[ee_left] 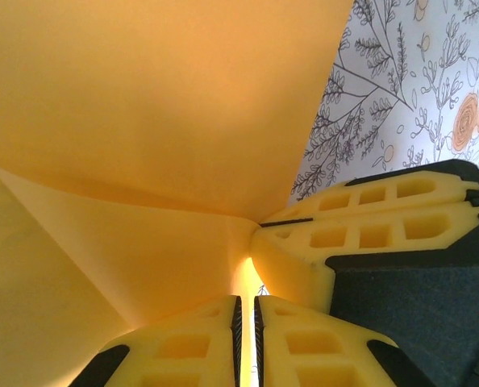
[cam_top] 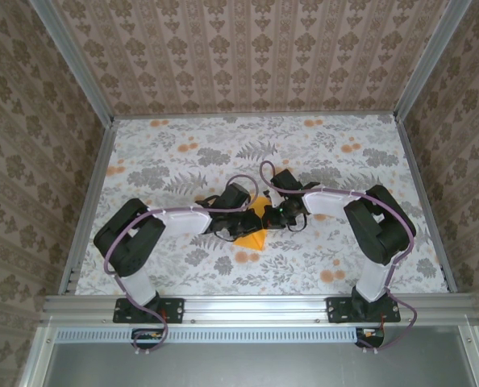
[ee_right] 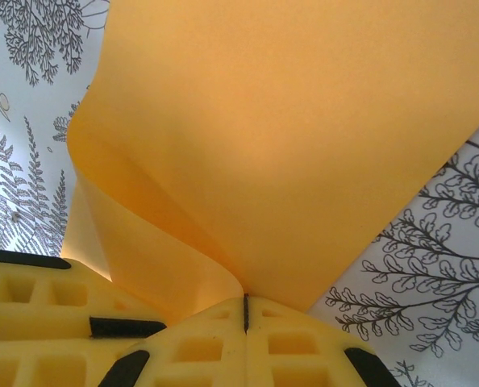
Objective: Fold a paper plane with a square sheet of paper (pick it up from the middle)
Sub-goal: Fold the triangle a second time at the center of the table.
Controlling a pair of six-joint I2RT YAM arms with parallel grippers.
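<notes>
The square sheet of paper [cam_top: 252, 237], plain orange-yellow, hangs bent between both grippers at the middle of the table. In the left wrist view the sheet [ee_left: 143, 121] curves in two flaps that meet at a crease running down into my left gripper [ee_left: 247, 300]. Its jaws stand only a thin slit apart, on that fold. My right gripper [ee_right: 245, 300] is shut tight on the sheet [ee_right: 288, 137], which fans upward from its pads. The two grippers nearly touch: the right gripper's fingers [ee_left: 368, 218] sit just right of the left ones. From above, the left gripper [cam_top: 241, 219] and right gripper [cam_top: 275, 214] face each other.
A floral tablecloth [cam_top: 183, 161] with grey leaves and small orange flowers covers the table. Metal frame rails [cam_top: 86, 201] and patterned wallpaper walls [cam_top: 247, 48] enclose it on three sides. Both arms reach inward from their bases [cam_top: 147, 310] at the near edge.
</notes>
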